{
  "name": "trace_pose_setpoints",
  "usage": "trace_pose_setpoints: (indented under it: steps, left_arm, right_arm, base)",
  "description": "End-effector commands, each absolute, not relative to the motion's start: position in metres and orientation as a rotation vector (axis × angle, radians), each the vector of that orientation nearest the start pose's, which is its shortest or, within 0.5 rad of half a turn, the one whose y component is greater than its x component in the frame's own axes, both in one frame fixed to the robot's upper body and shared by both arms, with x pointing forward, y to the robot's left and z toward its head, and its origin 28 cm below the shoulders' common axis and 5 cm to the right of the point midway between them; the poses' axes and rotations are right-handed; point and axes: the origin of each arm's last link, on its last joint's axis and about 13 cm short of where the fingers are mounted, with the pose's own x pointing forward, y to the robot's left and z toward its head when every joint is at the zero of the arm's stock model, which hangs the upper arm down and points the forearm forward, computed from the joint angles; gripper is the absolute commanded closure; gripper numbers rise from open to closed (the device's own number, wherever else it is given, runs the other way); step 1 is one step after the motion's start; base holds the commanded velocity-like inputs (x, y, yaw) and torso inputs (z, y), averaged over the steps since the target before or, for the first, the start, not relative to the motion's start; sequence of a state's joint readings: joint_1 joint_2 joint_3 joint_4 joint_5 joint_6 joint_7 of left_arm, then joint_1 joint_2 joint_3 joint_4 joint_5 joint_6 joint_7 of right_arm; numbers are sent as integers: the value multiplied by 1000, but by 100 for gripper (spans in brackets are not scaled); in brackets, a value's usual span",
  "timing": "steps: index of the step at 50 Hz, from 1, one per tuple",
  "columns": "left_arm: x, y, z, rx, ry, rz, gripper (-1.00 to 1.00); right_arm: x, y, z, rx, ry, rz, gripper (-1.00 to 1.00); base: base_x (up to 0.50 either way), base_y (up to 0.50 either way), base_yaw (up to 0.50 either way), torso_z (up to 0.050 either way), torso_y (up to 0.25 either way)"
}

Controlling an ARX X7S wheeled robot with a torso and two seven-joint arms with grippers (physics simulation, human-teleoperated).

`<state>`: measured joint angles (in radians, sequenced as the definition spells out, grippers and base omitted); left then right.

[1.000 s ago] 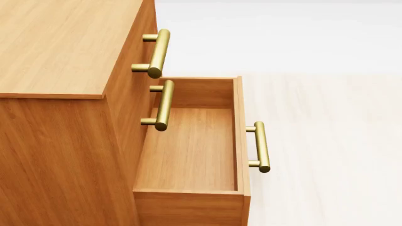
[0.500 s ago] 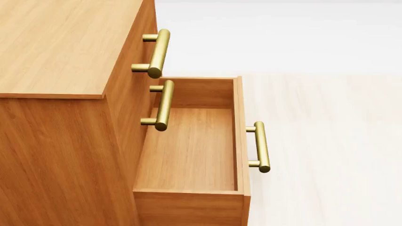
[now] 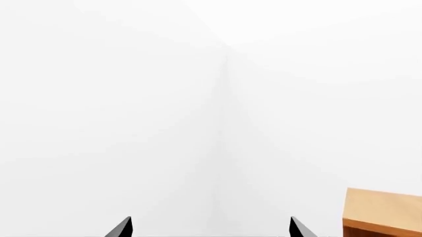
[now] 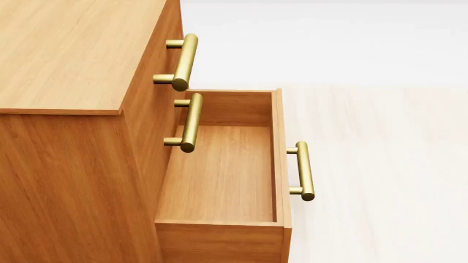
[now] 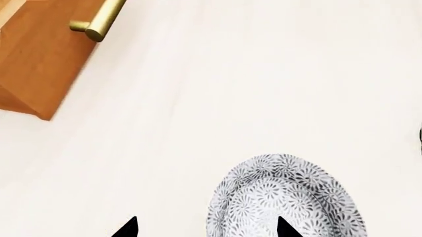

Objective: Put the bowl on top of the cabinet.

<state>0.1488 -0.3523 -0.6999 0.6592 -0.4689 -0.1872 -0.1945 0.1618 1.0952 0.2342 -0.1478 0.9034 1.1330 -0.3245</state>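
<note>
The bowl (image 5: 283, 197), white with a dense grey-blue floral pattern, shows only in the right wrist view, over the pale floor and cut off by the frame edge. My right gripper (image 5: 205, 228) is open, one fingertip over the bowl and the other well outside its rim. The orange-brown cabinet (image 4: 66, 55) fills the left of the head view, its flat top bare. A corner of the cabinet (image 3: 382, 212) shows in the left wrist view, beside my open, empty left gripper (image 3: 211, 228). Neither arm appears in the head view.
One drawer (image 4: 219, 175) stands pulled out, nothing inside it, with a brass bar handle (image 4: 303, 171) on its front. Two more brass handles (image 4: 183, 61) stick out above it. Pale floor (image 4: 380, 164) lies to the right. The drawer's corner (image 5: 39, 64) shows in the right wrist view.
</note>
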Motion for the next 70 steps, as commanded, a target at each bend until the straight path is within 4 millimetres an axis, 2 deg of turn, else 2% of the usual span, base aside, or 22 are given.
trace_pose_setpoints:
  steps: [1,21,44,68,69,70]
  left_arm:
    - [140,357,164,62,-523,550,-100]
    - [139,357,164,60,-523,549,-100]
    - [139,358,163,62,-525,551,-100]
    - [139,358,164,60,-527,555,-100]
    - [139,358,164,60,-527,556,-100]
    - [138,359,164,61,-526,556,-100]
  right_arm:
    - [203,-318,158,-25,765,192,-100]
    - [211,-321,134,5,805,127,-100]
    - [205,-323,108,-4,854,75,-100]
    - [199,-322,101,0,856,82,-100]
    - [199,-322,101,-26,840,85,100]
    - [199,-322,100,-26,839,81,100]
  base:
    - [0,0,0,0,0]
    - [0,0,0,0,0]
    - [0,0,0,0,0]
    - [0,0,0,0,0]
    - [0,0,0,0,0]
    - [0,0,0,0,0]
